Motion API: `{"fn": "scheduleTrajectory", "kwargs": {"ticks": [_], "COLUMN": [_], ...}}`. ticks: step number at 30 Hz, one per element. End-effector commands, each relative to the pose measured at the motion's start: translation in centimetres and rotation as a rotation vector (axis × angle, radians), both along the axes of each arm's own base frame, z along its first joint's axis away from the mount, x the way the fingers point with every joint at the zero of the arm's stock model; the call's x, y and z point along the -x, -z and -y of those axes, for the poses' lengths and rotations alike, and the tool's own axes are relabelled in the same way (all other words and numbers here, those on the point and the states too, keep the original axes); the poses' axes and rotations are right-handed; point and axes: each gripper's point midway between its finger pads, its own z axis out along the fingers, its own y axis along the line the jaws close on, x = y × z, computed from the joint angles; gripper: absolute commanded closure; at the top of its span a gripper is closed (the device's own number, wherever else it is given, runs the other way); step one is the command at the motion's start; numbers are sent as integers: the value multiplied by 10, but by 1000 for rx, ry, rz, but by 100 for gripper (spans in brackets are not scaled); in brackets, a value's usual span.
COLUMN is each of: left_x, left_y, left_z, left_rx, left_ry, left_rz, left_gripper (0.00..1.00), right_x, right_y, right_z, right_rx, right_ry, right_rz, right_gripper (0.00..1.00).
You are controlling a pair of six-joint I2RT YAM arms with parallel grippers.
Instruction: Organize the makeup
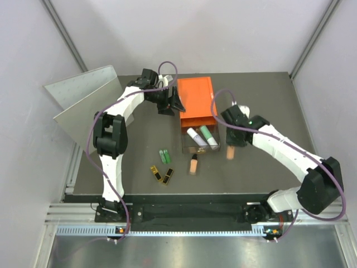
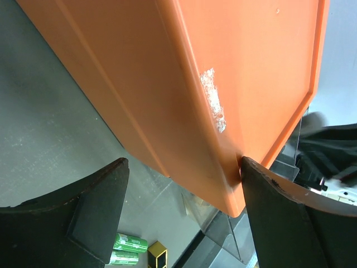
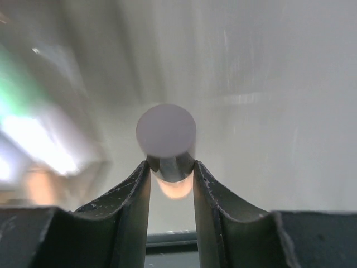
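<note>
- Currently the orange stick [image 3: 166, 131] is pinched between the narrow fingers of the right gripper [image 3: 170, 167], clear of the table. The wrist view meets it nearly end-on, dark round end toward the camera, so its long axis runs roughly along the fingers.
- From above, the stick hangs just to the right of the clear drawer [image 1: 189, 148], so the likely drop spot lies to the robot's left of the fingers.
- A white stick [image 1: 193, 135] and a green stick [image 1: 208, 133] already lie side by side in the drawer, slanted. The held stick probably has to tip flat to lie alongside them.
- The drawer stands pulled out of the orange box [image 1: 195, 100].
- At the box's left corner, the left gripper [image 1: 170, 105] is spread wide and holds nothing, with one finger against the box edge. The right arm is the nearer.
</note>
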Motion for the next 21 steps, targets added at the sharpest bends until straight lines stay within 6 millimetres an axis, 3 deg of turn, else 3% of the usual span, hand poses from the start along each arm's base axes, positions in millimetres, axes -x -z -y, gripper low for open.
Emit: {"fn": "scheduleTrajectory", "kwargs": {"ticks": [1, 2, 10, 15, 21], "left_x": [2, 2, 2, 2, 2], "left_y": [72, 72, 70, 70, 70], "left_z": [-33, -33, -34, -34, -34], "left_rx": [-249, -249, -252, -253, -252], "left_ry": [-35, -35, -36, -35, -35], "left_rz": [-61, -61, -57, -58, -59], "left_gripper": [16, 16, 16, 16, 16], "right_x": [-40, -49, -88, -102, -108], "right_y": [-57, -74, -135, -165, -186], "right_z": [10, 8, 0, -13, -49], "right_rx": [87, 87, 111, 64, -59], "right_ry": [-2, -1, -48, -79, -188], "right_rz": [144, 188, 335, 416, 476], "right_gripper": [100, 100, 100, 100, 100]}}
